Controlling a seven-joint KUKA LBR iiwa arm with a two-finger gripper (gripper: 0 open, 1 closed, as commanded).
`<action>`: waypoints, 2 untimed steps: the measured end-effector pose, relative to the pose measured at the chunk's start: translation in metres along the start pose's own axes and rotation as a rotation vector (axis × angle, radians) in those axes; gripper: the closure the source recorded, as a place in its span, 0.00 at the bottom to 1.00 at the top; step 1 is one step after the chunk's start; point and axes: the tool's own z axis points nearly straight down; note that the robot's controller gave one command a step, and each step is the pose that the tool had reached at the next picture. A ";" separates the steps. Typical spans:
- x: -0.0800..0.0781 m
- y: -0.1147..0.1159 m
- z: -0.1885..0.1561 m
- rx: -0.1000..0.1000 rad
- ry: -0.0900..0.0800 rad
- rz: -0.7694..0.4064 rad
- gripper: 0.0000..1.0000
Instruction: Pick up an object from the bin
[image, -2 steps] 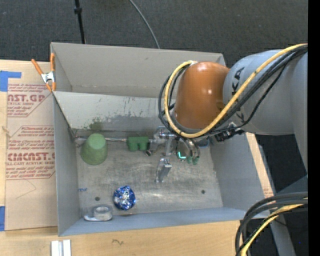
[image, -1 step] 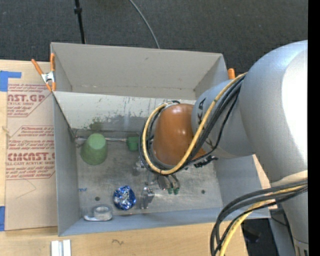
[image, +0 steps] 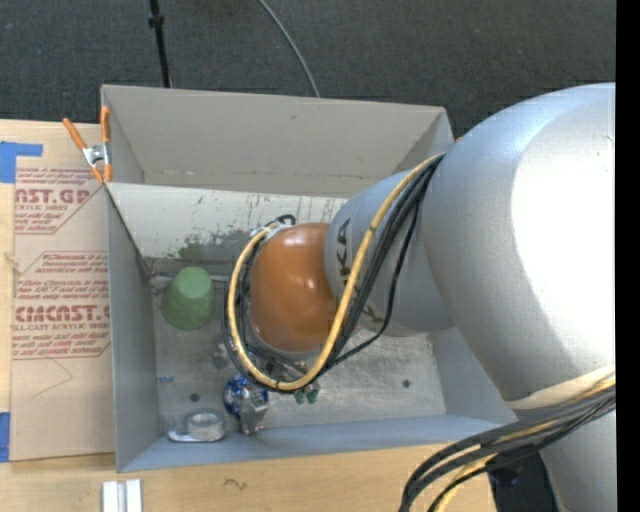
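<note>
Evidently tight on the right: grey metal bin crowded there by the arm's orange wrist cover and looped cables. Open floor along the far wall and the left side. Found inside: pale green plastic cup, mouth down, near the left wall; whitish tape roll, lying flat in the near-left corner. End effector low, just beside that roll, at a small blue piece by the near wall; opening and any hold cannot be told. Bin floor scuffed; wooden table beneath.

arm reaches in from right, wrist's orange cover pointing down, cables looped around it, tool low near the bin front wall, left of middle
</note>
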 end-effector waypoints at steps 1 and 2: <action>0.002 -0.001 0.000 0.000 0.009 0.003 1.00; -0.020 -0.075 -0.144 0.003 0.003 -0.140 1.00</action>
